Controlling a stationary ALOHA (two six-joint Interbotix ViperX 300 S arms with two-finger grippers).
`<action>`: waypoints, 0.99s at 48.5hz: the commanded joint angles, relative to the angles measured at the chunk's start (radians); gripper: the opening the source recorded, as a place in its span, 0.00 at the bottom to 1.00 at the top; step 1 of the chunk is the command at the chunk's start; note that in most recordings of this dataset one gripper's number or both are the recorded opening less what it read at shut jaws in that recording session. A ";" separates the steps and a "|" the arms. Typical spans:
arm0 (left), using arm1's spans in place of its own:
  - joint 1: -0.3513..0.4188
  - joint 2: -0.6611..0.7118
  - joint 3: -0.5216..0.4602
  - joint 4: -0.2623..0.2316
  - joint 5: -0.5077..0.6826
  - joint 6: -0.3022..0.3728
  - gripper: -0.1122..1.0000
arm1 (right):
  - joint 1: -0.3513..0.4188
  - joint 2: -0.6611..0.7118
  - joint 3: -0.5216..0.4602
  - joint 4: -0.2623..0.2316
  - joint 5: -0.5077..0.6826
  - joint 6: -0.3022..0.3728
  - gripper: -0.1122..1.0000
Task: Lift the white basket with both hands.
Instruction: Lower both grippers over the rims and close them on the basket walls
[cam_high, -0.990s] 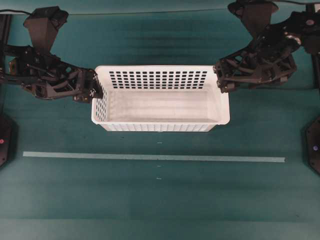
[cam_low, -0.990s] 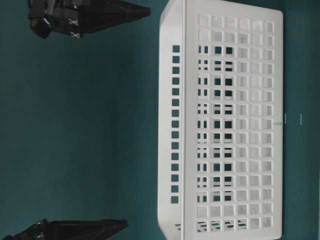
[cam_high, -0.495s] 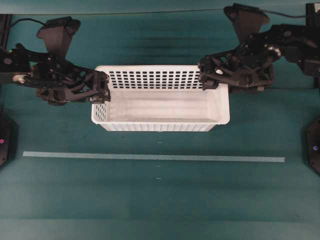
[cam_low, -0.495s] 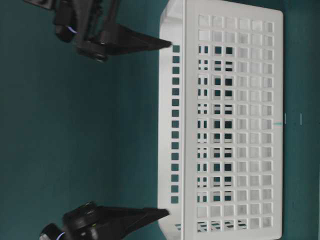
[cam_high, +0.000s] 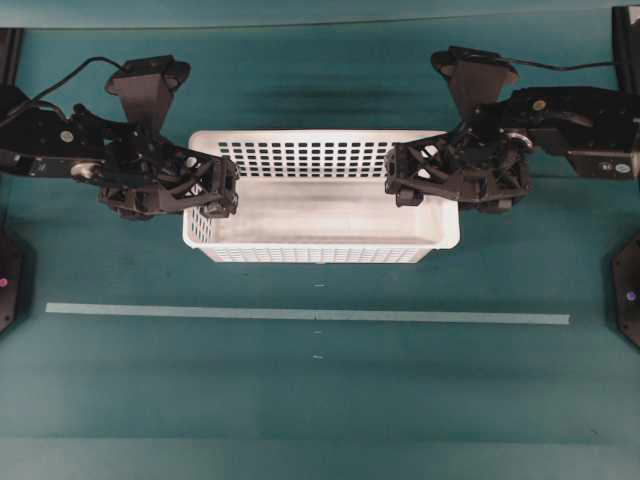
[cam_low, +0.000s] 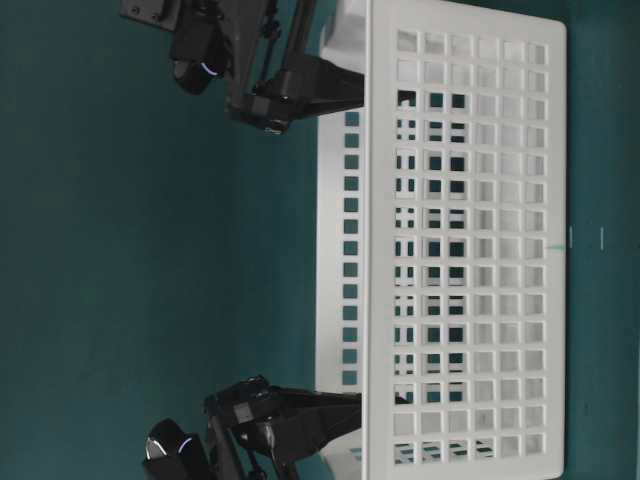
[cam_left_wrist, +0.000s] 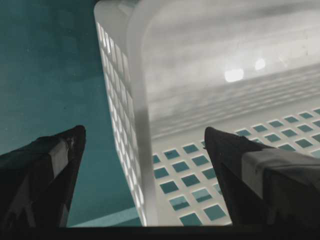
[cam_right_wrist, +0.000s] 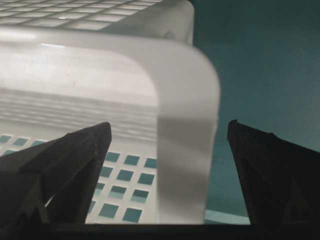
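The white basket (cam_high: 320, 215) sat upright on the green tabletop (cam_high: 320, 400). The left end effector (cam_high: 218, 190) was spread wide, straddling the basket's left rim, one finger inside, one outside. The right end effector (cam_high: 403, 178) straddled the right rim, equally released, gripping nothing.

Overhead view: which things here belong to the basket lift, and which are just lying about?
Part of the job:
- white basket
- left pincer, open, straddling the basket's left end wall
- right pincer, open, straddling the right end wall

Just there:
- pale tape line on the green table, in front of the basket
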 joint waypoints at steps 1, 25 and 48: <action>0.002 -0.003 -0.002 0.005 -0.006 -0.002 0.96 | 0.005 0.005 -0.003 -0.002 -0.005 0.000 0.96; 0.002 0.006 0.000 0.005 -0.061 0.003 0.62 | 0.005 0.017 0.000 -0.002 -0.017 0.015 0.58; 0.002 0.003 0.009 0.002 -0.060 0.003 0.13 | 0.006 0.017 0.008 -0.002 -0.029 0.018 0.24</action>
